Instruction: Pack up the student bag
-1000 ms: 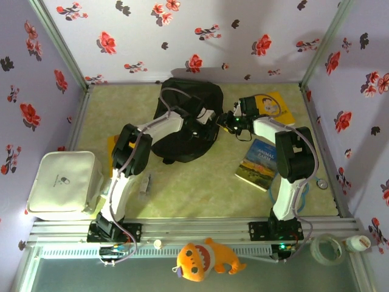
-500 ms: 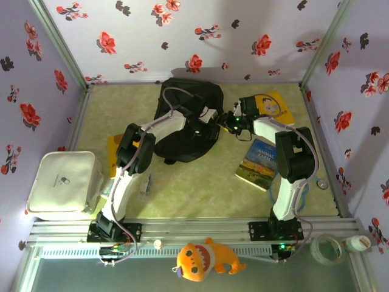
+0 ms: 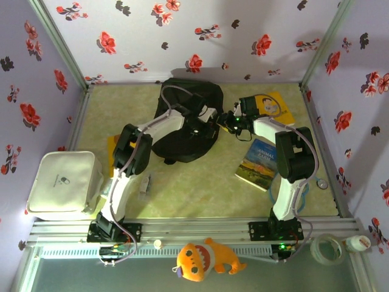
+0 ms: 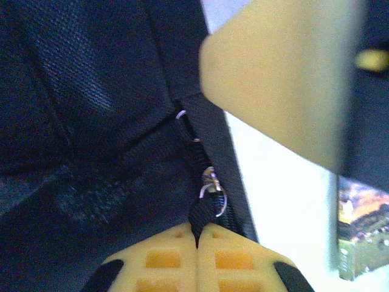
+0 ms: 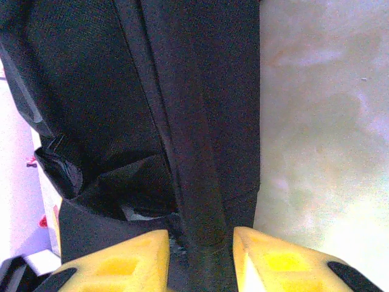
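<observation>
Item: large black soft fabric student bag (image 3: 187,91), laid at the middle of the far edge of the pale green table (image 3: 182,182). The left gripper (image 4: 197,231) is closed on its black zip pull (image 4: 203,213). The right gripper (image 5: 203,243) is part open around a black fabric band (image 5: 194,182). Risk: the pull may be slipped (shallow bite), or the bag dragged.

**Left arm** (image 3: 124,182): white rounded link shells, black joint housings, a grey looped cable (image 3: 164,97) at the wrist end.

**Right arm** (image 3: 285,201): white lower link, black upper housing, a small green light (image 3: 236,126) near the wrist.

**Left gripper** (image 4: 197,234), **right gripper** (image 5: 200,243): yellow moulded fingers (image 5: 130,258) with square recesses and black backing at the outer corners.
</observation>
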